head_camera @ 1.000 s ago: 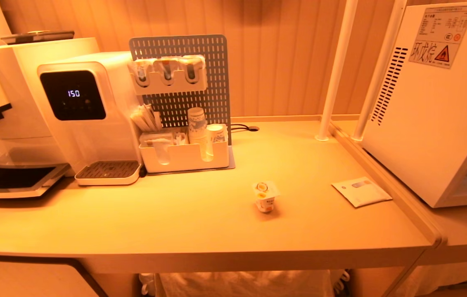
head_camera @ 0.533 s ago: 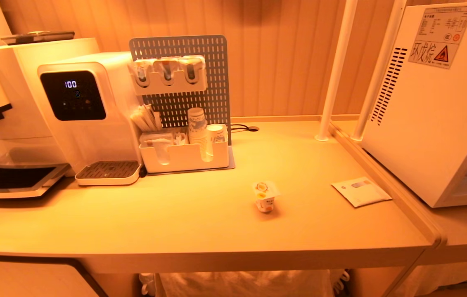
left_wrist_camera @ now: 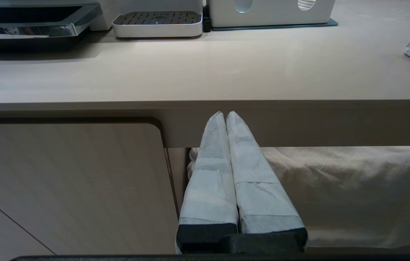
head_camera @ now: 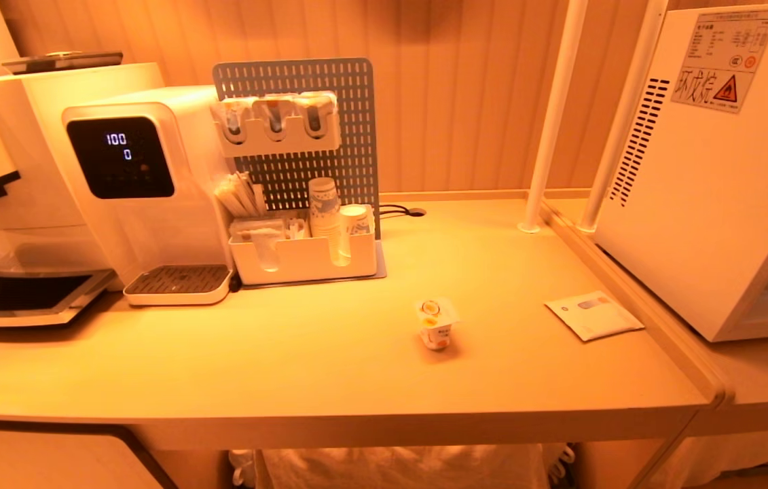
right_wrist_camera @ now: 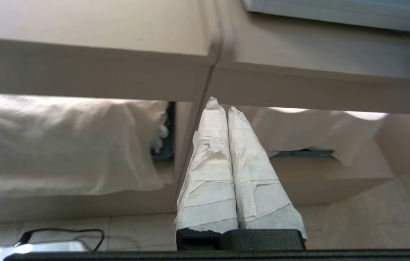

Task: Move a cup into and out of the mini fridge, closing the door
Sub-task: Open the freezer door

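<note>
Head view, nearest first: the yogurt cup (head_camera: 436, 324) stands upright on the counter (head_camera: 288, 367), lid on, well apart from the mini fridge (head_camera: 709, 183) at the far right. A flat white sachet (head_camera: 594, 314) lies between them, nearer the fridge. Farther back sit the water dispenser (head_camera: 139, 183) and a white organizer tray (head_camera: 305, 257) with paper cups (head_camera: 324, 207), in front of a pegboard (head_camera: 329, 129). Neither arm shows here. Both wrist cameras show their arms below the counter edge: the left gripper (left_wrist_camera: 226, 115) and the right gripper (right_wrist_camera: 220, 105) have their tape-wrapped fingers pressed together, grasping nothing.
</note>
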